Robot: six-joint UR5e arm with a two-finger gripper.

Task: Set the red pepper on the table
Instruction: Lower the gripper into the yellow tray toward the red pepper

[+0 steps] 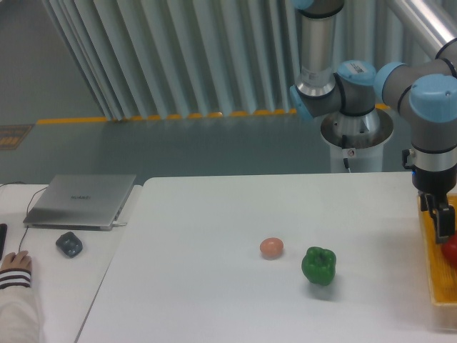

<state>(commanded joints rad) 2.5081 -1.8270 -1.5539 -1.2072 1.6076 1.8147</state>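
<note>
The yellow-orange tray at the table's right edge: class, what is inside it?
Inside the tray, a red pepper shows partly, cut by the frame edge. The gripper hangs over it, covering its top; the rest is out of view.

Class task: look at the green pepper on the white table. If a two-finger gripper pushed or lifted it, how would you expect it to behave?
The green pepper looks glossy, so smooth fingers might slip on it. Its rounded, lobed body suggests a sideways push could make it wobble or roll rather than slide. It stands apart from the pinkish ball on the table, so a short roll probably would not hit anything.
</note>
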